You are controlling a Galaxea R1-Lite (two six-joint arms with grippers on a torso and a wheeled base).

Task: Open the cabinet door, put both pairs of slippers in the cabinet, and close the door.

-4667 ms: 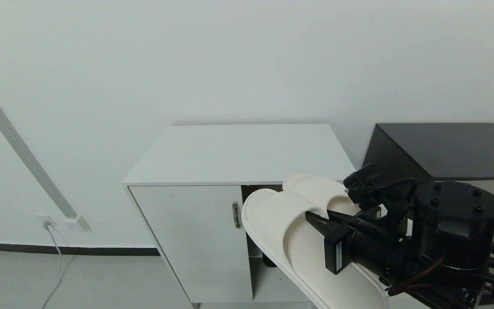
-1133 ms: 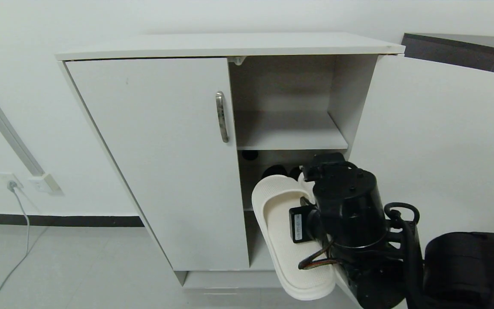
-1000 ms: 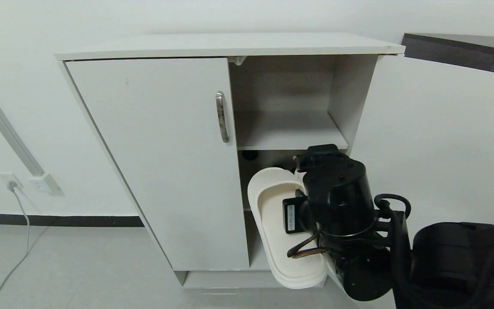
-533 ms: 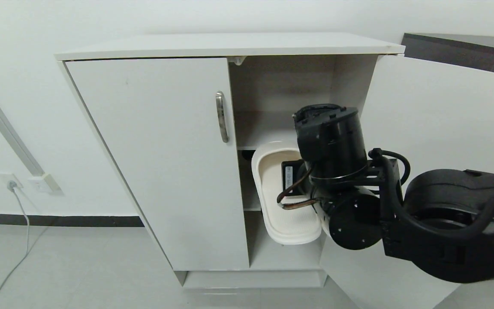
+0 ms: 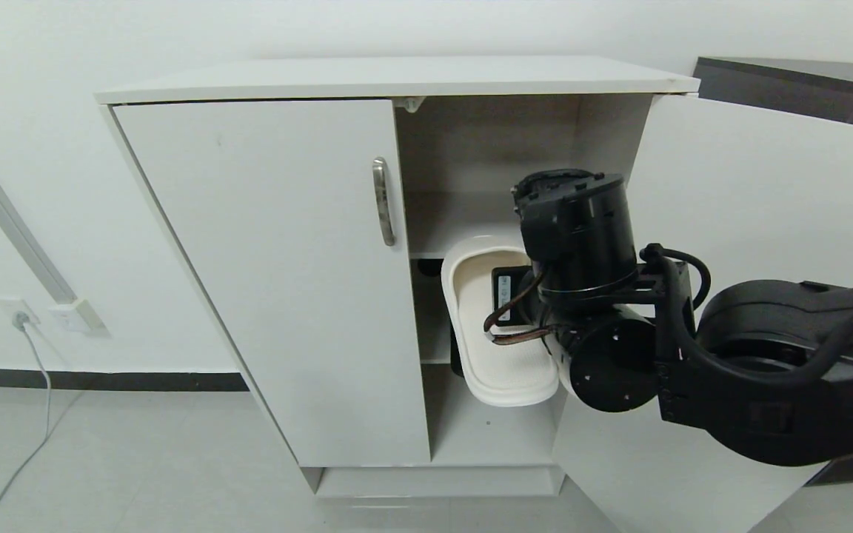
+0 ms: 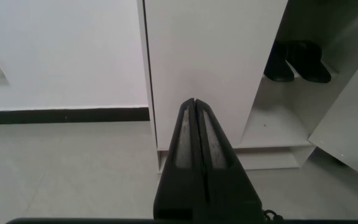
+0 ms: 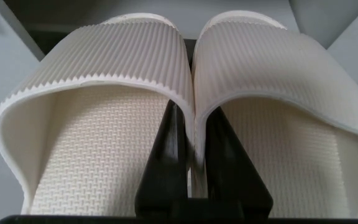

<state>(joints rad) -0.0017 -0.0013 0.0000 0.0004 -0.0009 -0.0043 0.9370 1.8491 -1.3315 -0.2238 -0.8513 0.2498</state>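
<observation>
Nearest us, our left end effector (image 6: 194, 109) hangs low before the cabinet (image 5: 263, 281), fingers together. Our right end effector (image 7: 191, 134) is clamped on the inner edges of the white slippers (image 7: 104, 124), held in the opening beside the swung-out door (image 5: 752, 222). Deeper in sits a dark pair (image 6: 297, 59). We judge placing is under way. Next we must level the white slippers onto a shelf (image 5: 471, 222) and release.
</observation>
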